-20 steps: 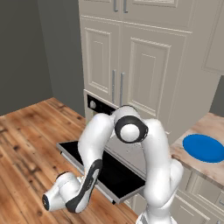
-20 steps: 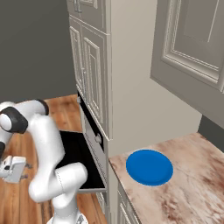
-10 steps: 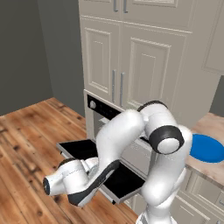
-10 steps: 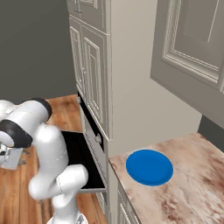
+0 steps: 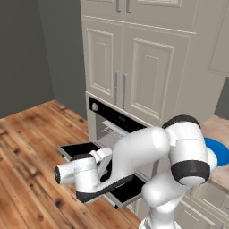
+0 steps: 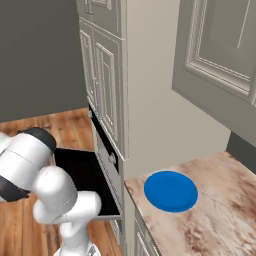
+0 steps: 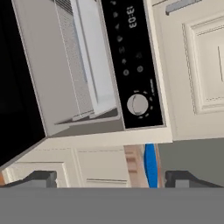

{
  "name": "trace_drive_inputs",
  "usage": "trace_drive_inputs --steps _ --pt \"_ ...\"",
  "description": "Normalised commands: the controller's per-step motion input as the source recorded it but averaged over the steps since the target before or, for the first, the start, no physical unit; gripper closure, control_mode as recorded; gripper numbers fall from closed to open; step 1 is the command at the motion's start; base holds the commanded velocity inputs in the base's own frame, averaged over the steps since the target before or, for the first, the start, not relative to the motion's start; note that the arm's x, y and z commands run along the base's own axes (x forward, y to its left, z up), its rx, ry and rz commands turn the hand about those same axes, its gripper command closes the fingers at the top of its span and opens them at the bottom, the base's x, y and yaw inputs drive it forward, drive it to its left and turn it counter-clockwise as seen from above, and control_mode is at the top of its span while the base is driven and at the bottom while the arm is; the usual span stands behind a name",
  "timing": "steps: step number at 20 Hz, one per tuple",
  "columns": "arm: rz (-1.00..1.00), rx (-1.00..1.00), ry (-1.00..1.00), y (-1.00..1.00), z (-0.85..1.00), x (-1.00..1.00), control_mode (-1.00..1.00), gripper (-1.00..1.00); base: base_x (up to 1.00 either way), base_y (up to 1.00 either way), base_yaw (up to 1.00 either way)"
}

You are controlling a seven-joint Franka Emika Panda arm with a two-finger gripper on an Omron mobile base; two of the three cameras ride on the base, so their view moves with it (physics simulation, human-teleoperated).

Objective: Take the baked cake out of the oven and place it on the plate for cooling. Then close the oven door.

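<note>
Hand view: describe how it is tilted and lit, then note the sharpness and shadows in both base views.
Hand view: rolled sideways, so the oven clock digits read vertically; flat even light, no glare, cavity pale grey, open oven door pure black. Left base view: soft, slightly blurred render; the arm casts no clear shadow on the wood floor. Right base view: equally soft; plate evenly blue, no highlight.

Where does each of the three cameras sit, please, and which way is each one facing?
Left base view: behind the arm's left, looking forward and down at the oven with its door folded down; the white arm crosses the foreground.
Right base view: behind the arm's right, looking along the cabinets at the plate on the counter; the arm's elbow and base show at lower left.
Hand view: rolled sideways, facing the oven's opening and a knob; the open end effector rises at the bottom.
Shared: all show the oven and plate.
</note>
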Motion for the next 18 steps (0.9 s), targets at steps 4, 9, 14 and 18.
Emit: trace_drive_inputs --steps 4,9,14,18 --pt "-0.04 -0.05 0.0 -0.37 0.07 0.3 -1.0 -1.0 0.0 0.0 0.0" --pt "-0.02 -0.01 0.0 -0.42 0.02 0.09 -1.0 -1.0 0.0 0.0 0.0" --pt "0.0 0.0 0.0 -0.37 0.0 0.07 -1.0 -1.0 0.0 0.0 0.0" --pt "0.0 0.0 0.0 -0.27 0.0 0.21 -1.0 -1.0 0.0 0.0 0.0"
